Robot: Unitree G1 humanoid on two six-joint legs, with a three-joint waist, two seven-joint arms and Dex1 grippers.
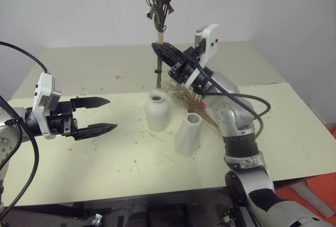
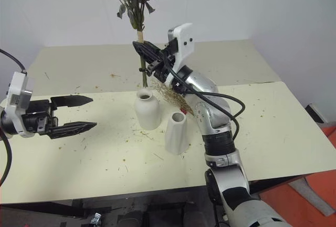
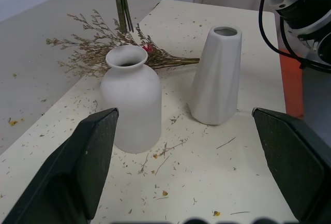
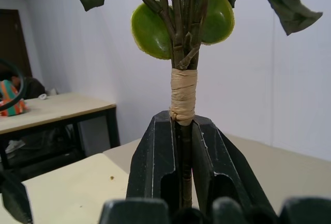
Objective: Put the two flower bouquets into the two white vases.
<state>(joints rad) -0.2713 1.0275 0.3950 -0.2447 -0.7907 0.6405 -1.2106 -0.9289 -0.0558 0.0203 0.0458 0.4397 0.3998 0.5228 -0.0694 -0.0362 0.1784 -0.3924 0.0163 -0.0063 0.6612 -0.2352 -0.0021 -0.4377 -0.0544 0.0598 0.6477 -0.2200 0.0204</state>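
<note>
1. Stems of the rose bouquet [image 1: 158, 7] sit pinched between the closed fingers of our right gripper [image 4: 184, 154], which grips just below the tan wrap [image 4: 183, 93] binding the bunch. Green leaves and two round green pieces show above the wrap in the right wrist view.
2. We hold that bouquet upright in the air, its stem ends hanging just above the mouth of the rounded vase [image 1: 157, 111], not inside it yet.
3. Our left gripper [image 1: 98, 115] has its two black fingers spread wide apart and holds nothing. It hovers over the table [image 1: 94, 159] on the left side, pointing toward the vases and well apart from them.
4. We see the rounded vase standing upright near the middle of the table, with the tapered vase [image 1: 187, 133] upright just beside it, to its right and nearer to us. The two do not touch.
5. We see the grass bouquet [image 3: 98, 53] lying flat on the table behind the two vases, its wispy tan heads fanned out to the left and a small pink-red flower near the rounded vase's rim.
6. Bits of dried plant litter [image 3: 160, 162] are scattered over the tabletop around the vases.
</note>
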